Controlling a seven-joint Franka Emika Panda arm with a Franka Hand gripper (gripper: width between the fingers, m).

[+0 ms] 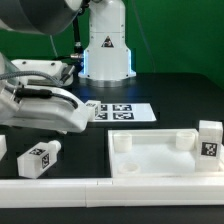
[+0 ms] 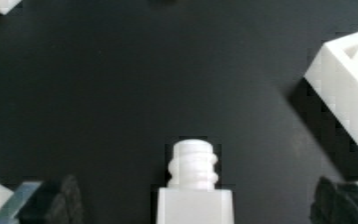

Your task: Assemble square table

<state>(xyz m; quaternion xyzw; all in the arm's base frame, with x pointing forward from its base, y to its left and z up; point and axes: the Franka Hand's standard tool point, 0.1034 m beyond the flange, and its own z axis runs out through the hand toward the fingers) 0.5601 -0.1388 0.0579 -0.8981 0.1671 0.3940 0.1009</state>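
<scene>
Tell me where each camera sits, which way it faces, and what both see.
Exterior view: stands apart, facing the robot's base across the black table; the arm fills its left, a square slab and a lying leg nearer the camera.
Wrist view: on the wrist, looking down at the table; fingers of the open claw frame a threaded leg.
Shared: the black table, and probably that one leg.

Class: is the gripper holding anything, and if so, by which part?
Nothing is held. The gripper is open, and the white leg between its fingers touches neither of them.
</scene>
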